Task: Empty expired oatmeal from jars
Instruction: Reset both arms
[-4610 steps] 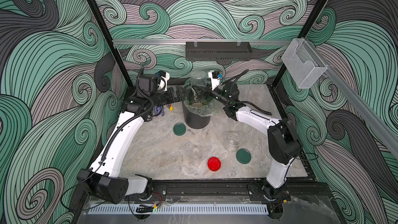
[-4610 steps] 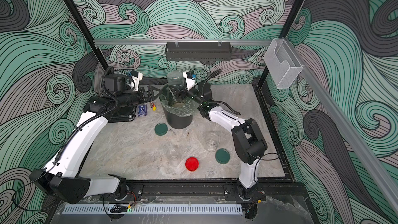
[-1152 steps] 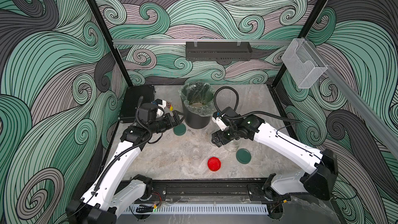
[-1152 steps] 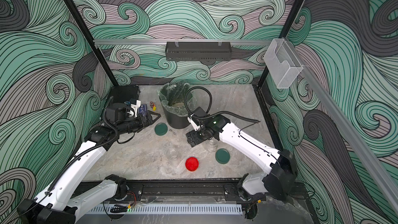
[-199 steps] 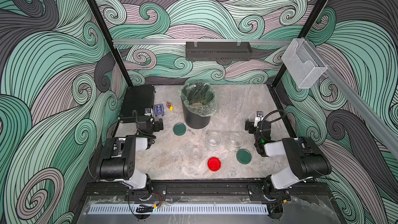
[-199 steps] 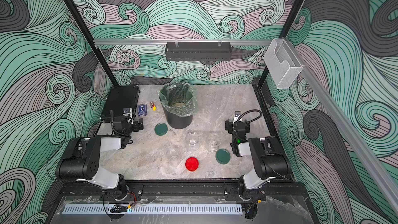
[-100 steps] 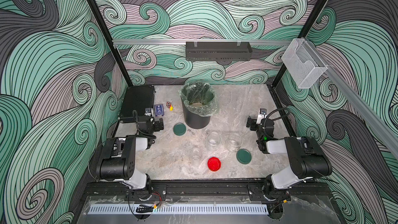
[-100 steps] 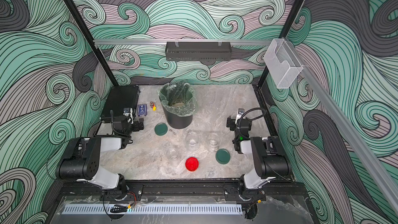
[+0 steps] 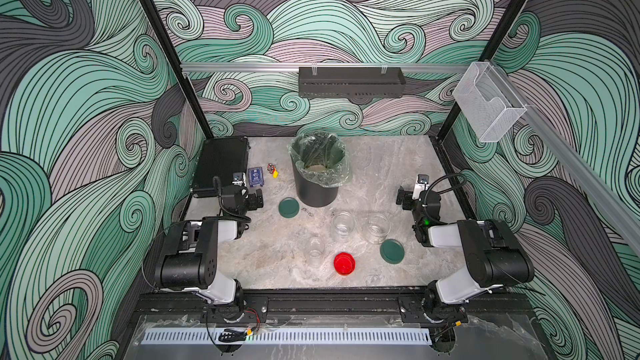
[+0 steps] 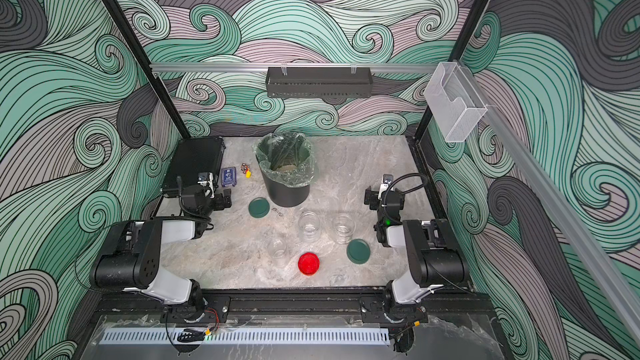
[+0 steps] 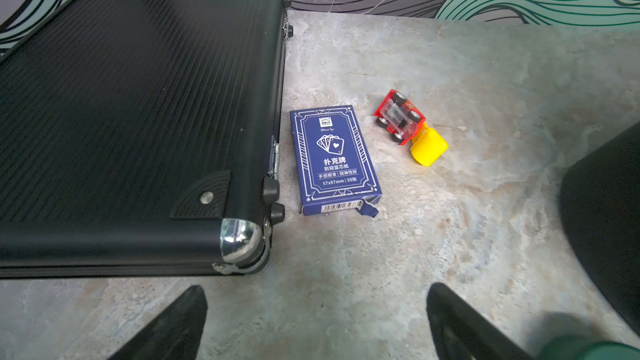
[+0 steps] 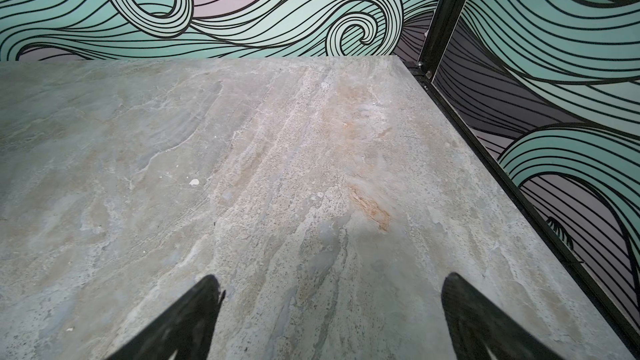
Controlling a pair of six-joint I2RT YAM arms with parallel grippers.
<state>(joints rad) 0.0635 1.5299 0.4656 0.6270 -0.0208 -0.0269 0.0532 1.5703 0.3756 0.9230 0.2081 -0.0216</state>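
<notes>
My left claw (image 11: 317, 294) wide, holding nothing, near case (image 11: 121, 98), cards (image 11: 334, 161). My right claw (image 12: 332, 280) wide, nothing held, over table (image 12: 242, 167). Jars (image 9: 344, 224) upright, lids off; oatmeal (image 9: 317, 167) in bin (image 9: 317, 195).

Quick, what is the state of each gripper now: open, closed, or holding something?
Left gripper: open, holding nothing.
Right gripper: open, holding nothing.

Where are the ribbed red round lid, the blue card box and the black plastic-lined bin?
Red lid (image 9: 344, 263), in a top view, centre of its top.
Blue card box (image 11: 335, 161), left wrist view, middle of its printed face.
Black bin (image 9: 315, 192), in a top view, bare outer wall below the liner.
</notes>
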